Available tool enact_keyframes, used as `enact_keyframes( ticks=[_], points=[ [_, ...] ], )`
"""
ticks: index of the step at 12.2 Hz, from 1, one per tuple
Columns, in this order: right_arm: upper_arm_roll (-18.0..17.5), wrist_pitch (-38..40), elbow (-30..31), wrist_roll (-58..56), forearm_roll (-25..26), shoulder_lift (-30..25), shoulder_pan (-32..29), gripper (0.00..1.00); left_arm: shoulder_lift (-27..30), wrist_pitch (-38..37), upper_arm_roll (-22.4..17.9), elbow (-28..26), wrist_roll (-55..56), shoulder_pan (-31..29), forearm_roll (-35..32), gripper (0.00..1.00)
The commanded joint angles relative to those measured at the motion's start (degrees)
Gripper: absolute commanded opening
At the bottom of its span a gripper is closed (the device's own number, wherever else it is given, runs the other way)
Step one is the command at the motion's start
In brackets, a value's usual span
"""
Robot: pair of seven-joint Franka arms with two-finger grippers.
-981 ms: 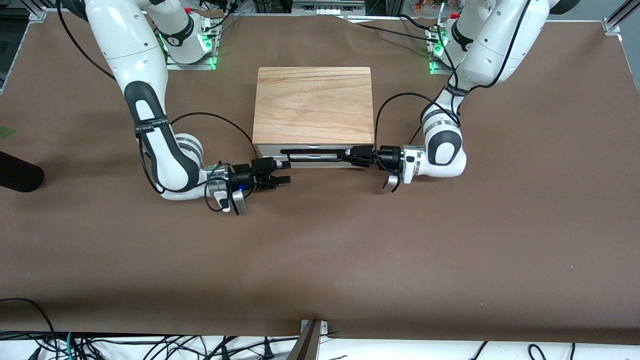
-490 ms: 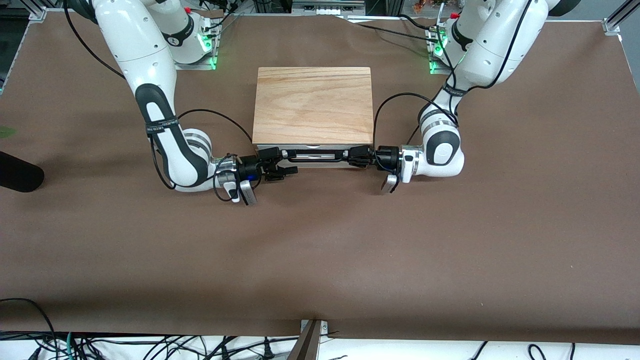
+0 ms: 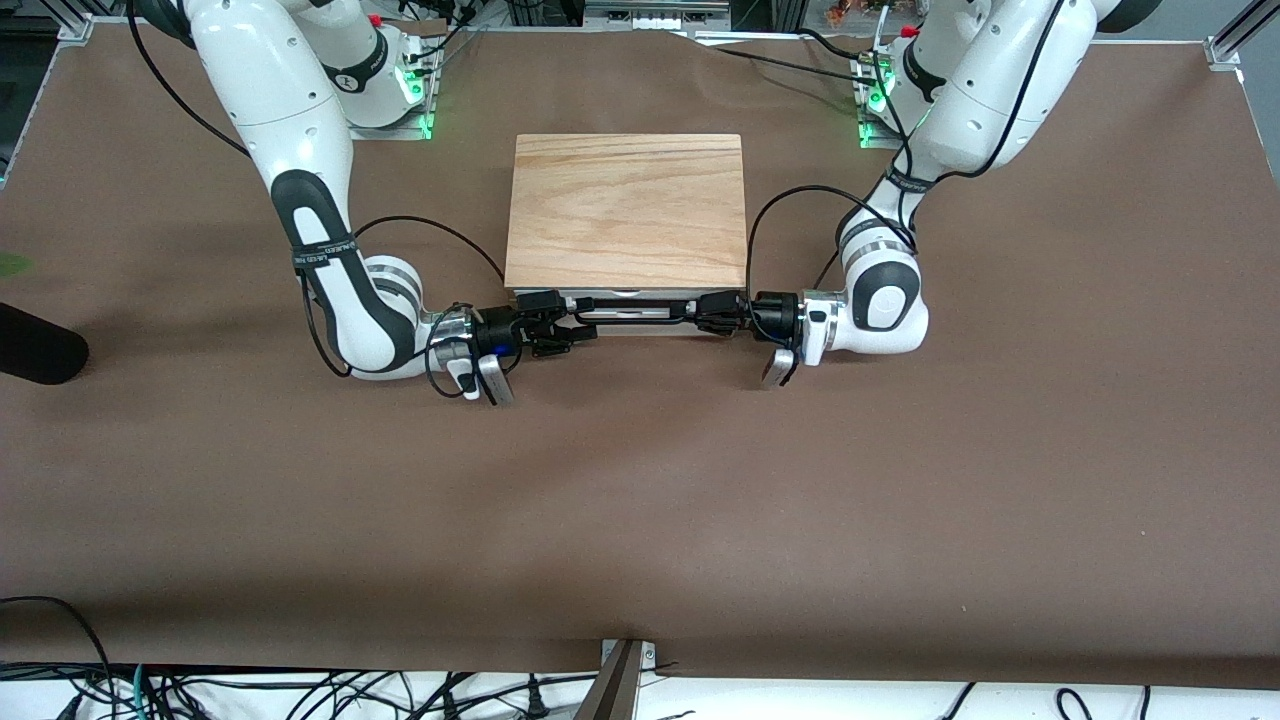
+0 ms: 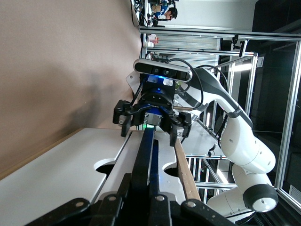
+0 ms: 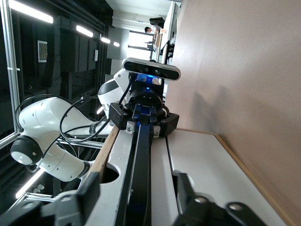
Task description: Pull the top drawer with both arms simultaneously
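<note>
The top drawer (image 3: 630,322) shows its white front under the cabinet's wood top (image 3: 628,210), about flush with the top's edge. Its black bar handle (image 3: 630,304) runs along the front. My left gripper (image 3: 712,311) is shut on the handle's end toward the left arm; in the left wrist view (image 4: 143,188) its fingers pinch the bar (image 4: 148,150). My right gripper (image 3: 570,322) is open at the other end of the handle. In the right wrist view (image 5: 136,186) its fingers stand wide apart on either side of the bar (image 5: 141,150).
The cabinet stands mid-table on brown cloth (image 3: 640,520). A dark round object (image 3: 35,345) lies at the table's edge toward the right arm's end. Cables (image 3: 300,695) run along the edge nearest the camera.
My right gripper has moved in from the right arm's end and away from the camera, up to the handle's end; its open fingers now straddle the bar. My left gripper has stayed put.
</note>
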State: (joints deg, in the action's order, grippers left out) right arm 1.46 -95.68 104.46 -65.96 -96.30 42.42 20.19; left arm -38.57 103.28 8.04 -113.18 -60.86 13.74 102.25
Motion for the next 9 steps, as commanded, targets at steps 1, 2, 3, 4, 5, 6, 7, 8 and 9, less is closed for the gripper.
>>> enact_keyframes(
  ticks=[1,2,3,4,5,6,7,8,9],
  points=[
    [-0.2,0.6,-0.1,-0.5,-2.2,-0.7,-0.7,0.68,-0.1,1.0,1.3,-0.4,-1.0,0.8,-0.1,0.0],
    [-0.2,0.6,-0.1,-0.4,-2.5,-0.7,-0.7,0.65,-0.1,1.0,1.3,-0.4,-0.9,0.8,-0.1,0.0],
    [-0.1,0.6,0.0,-0.4,-2.5,-0.7,-0.8,0.65,-0.1,1.0,1.3,-0.4,-1.0,0.8,-0.1,0.0],
    [-0.1,0.4,0.0,-0.5,-2.5,-0.6,-0.7,0.65,-0.1,1.0,1.3,-0.4,-1.0,0.8,-0.1,0.0],
    [-0.1,0.3,0.0,-1.0,-2.4,-0.5,-0.6,0.65,-0.1,1.0,1.3,-0.4,-1.0,0.8,-0.1,0.0],
    [-0.1,0.6,0.4,-1.2,-2.3,-0.5,-0.6,0.65,-0.1,1.0,1.3,-0.4,-1.0,0.8,-0.1,0.0],
    [-0.1,0.6,0.7,-1.2,-2.2,-0.5,-0.4,0.65,-0.1,1.0,1.3,-0.4,-0.9,0.8,-0.1,0.0],
    [-0.1,0.6,0.9,-1.3,-2.1,-0.5,-0.3,0.65,-0.1,1.0,1.3,-0.4,-0.9,0.8,-0.1,0.0],
    [-0.1,0.6,1.1,-1.2,-2.2,-0.5,-0.2,0.65,-0.1,1.0,1.3,-0.4,-0.9,0.8,-0.1,0.0]
  ],
)
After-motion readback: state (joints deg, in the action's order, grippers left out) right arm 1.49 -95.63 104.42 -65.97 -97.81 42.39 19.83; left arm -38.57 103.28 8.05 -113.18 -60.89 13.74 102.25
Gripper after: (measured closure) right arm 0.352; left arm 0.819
